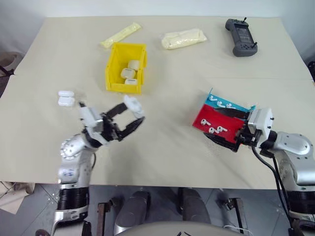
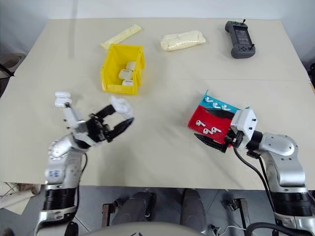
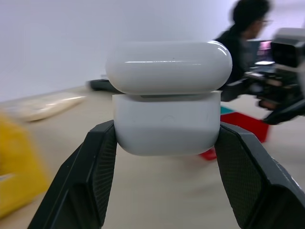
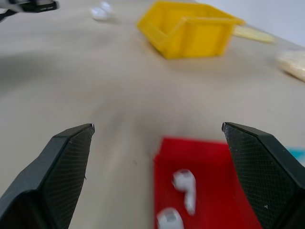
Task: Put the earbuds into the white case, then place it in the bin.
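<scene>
Case (white, lid ajar) sits clamped between left pincer fingers.

The white case is smooth, glossy plastic that catches the light. The left gripper has matt black fingers with finely textured pads. The bin is shiny yellow plastic. The counter is a matt, smooth beige.

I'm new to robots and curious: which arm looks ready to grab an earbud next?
Probably the right. The right gripper is open just above the red and teal tray of earbuds, while the left gripper is shut on the white case.
</scene>
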Available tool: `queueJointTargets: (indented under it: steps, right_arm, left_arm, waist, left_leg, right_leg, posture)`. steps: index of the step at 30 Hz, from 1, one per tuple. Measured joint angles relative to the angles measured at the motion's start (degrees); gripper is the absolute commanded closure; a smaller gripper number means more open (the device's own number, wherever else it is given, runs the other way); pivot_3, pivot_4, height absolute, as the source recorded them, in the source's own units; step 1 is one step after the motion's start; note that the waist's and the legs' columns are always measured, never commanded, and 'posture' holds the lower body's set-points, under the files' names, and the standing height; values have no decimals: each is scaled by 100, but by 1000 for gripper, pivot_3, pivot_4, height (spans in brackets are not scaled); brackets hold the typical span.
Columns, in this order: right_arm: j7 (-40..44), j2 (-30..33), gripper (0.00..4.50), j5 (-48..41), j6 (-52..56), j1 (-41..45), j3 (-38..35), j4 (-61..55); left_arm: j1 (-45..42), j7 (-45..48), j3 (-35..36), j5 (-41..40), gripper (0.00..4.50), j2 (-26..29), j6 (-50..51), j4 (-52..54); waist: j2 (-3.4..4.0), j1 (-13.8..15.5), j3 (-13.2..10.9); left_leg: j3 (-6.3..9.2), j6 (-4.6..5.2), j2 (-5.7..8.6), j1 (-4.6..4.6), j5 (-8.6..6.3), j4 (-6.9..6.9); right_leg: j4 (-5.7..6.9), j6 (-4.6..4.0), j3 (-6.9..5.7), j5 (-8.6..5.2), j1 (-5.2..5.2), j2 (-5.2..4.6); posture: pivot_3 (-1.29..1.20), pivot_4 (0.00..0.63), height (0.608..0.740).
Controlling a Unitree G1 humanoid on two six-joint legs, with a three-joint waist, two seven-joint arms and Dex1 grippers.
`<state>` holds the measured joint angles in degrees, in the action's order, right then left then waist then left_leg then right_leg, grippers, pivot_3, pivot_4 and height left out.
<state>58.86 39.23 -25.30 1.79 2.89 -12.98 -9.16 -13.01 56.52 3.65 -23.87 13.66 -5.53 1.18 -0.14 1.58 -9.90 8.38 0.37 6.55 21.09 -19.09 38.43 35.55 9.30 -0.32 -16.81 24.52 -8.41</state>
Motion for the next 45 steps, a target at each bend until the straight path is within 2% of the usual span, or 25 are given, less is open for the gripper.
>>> queueJointTargets:
  steps: [3,8,11,16,22,24,26,30,33,36,45]
  right_arm:
    - [-215,21,0,4,-24,-523,-433,-304]
    - [-265,38,0,-55,-86,-1671,-1220,-656]
    - [-218,38,0,-59,-201,-2152,-1623,-619]
    - [-176,61,0,-63,-351,-2395,-1937,-514]
    - [180,878,0,-287,628,-2273,-1769,-580]
    - [110,1708,0,-288,1621,-1602,-1213,-731]
    - [-45,2207,0,-333,2473,-932,-818,-893]
    - [-160,2648,0,-413,3578,106,-97,-995]
    - [196,2931,0,-458,4230,900,671,-855]
    - [474,3020,0,-300,4330,1413,1206,-701]
    - [907,2772,0,1233,3766,2825,2992,-158]
  left_arm:
    - [-374,148,-449,150,1763,-388,-409,-507]
    - [-1402,409,-727,54,1763,-1036,-839,-1138]
    - [-1581,729,-869,-71,1763,-1136,-843,-1372]
    - [-1645,1114,-921,-311,1763,-1165,-802,-1503]
    - [-1565,1238,-926,-751,1763,-1006,55,-1071]
    - [-1495,1254,-983,-755,1763,-935,138,-919]
    - [-1423,1268,-1093,-730,1763,-905,148,-795]
    - [-1280,1216,-1152,-626,1763,-846,135,-715]
    - [-1168,1158,-1167,-583,1763,-792,132,-565]
    - [-1052,1071,-1233,-529,1763,-798,155,-452]
    - [-1002,782,-1370,-503,1763,-903,161,-276]
  waist:
    - [0,9,0]
    - [-2,111,-1]
    - [-2,88,-1]
    - [-2,58,-1]
    - [-1,43,0]
    - [5,-13,1]
    - [5,-3,1]
    - [0,79,-2]
    - [0,113,-2]
    - [-1,143,-3]
    - [-1,100,-3]
  left_leg:
    - [-4,2,0,2,-1,6]
    - [-22,20,4,3,-11,33]
    - [-50,33,1,-6,-18,32]
    - [-58,37,-2,-7,-21,38]
    - [-62,45,-1,-4,-26,52]
    - [-81,48,-1,-4,-29,57]
    - [-80,46,-9,-3,-30,56]
    - [-73,45,-17,10,-37,57]
    - [-88,58,-13,12,-48,66]
    - [-96,63,-13,15,-51,67]
    - [-117,61,-24,14,-54,65]
  right_leg:
    - [1,2,3,1,0,1]
    - [-2,14,14,8,-9,2]
    - [-4,20,39,10,-7,8]
    - [-6,26,50,13,-7,11]
    - [-6,29,60,15,-7,11]
    - [-6,35,65,19,-2,7]
    - [-9,34,59,18,0,9]
    - [-26,33,51,19,2,17]
    - [-37,38,58,26,1,12]
    - [-54,43,58,37,0,12]
    - [-56,46,57,43,10,15]
  posture:
    - [0,150,740]
    - [0,150,740]
    - [0,150,740]
    - [0,150,740]
    - [0,150,740]
    - [0,150,740]
    - [0,150,740]
    - [0,150,740]
    - [0,150,740]
    - [0,150,740]
    - [0,150,740]
